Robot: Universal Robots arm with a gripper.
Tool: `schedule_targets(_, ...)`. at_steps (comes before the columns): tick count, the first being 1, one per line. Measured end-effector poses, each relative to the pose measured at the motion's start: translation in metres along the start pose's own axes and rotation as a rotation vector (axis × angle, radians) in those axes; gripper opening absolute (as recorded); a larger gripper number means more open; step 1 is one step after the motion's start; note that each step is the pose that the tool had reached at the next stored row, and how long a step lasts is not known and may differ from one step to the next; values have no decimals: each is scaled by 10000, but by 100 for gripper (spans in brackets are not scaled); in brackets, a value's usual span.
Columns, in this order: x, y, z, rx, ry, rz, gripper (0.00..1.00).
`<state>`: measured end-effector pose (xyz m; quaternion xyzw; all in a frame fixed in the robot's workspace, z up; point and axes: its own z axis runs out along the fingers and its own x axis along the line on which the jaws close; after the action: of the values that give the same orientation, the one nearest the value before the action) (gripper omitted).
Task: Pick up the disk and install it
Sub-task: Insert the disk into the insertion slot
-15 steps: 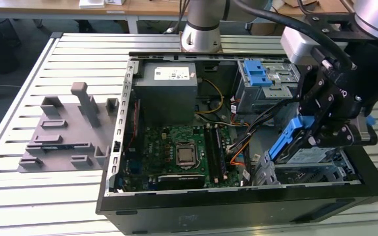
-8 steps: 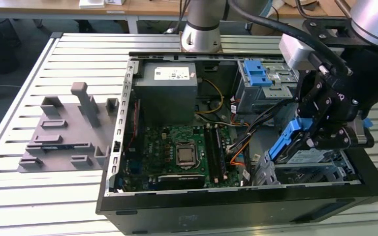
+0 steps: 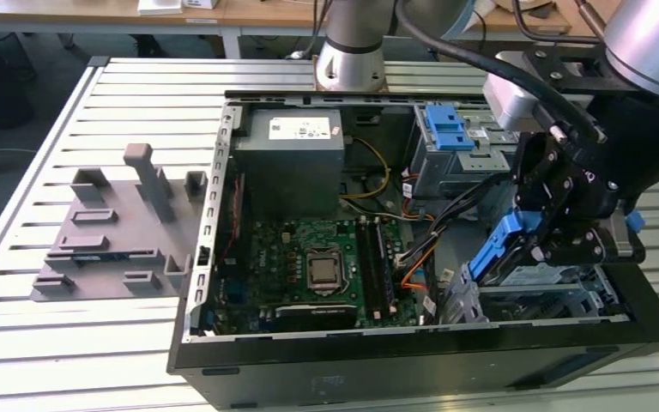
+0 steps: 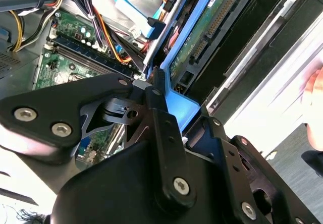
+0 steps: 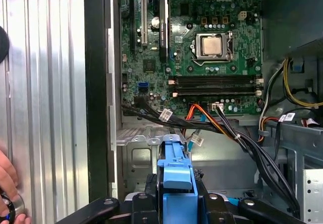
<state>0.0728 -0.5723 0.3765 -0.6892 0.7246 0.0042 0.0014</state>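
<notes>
My gripper (image 3: 561, 245) is shut on the disk (image 3: 499, 251), a flat drive with blue carrier rails. I hold it tilted on edge over the grey metal bay (image 3: 547, 299) at the near corner of the computer case, on the exterior view's right. In the second wrist view the disk (image 4: 209, 24) shows its green circuit-board underside, and a black finger (image 4: 162, 120) presses on the blue rail. In the first wrist view the blue carrier (image 5: 176, 176) sits between the two jaws of my gripper (image 5: 176, 206), above the bay's sheet metal (image 5: 139, 156).
The open case holds a green motherboard (image 3: 312, 262), a grey power supply box (image 3: 295, 142), a drive cage with blue tabs (image 3: 453, 137) and loose cables (image 5: 227, 130). A grey fixture (image 3: 112, 232) lies on the slatted table. A person's hand (image 5: 7, 183) is beside the case.
</notes>
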Motion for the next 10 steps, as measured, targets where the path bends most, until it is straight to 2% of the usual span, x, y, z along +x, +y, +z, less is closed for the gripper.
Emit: schedule_targets(10,0,-6,83,0,-1,0,37)
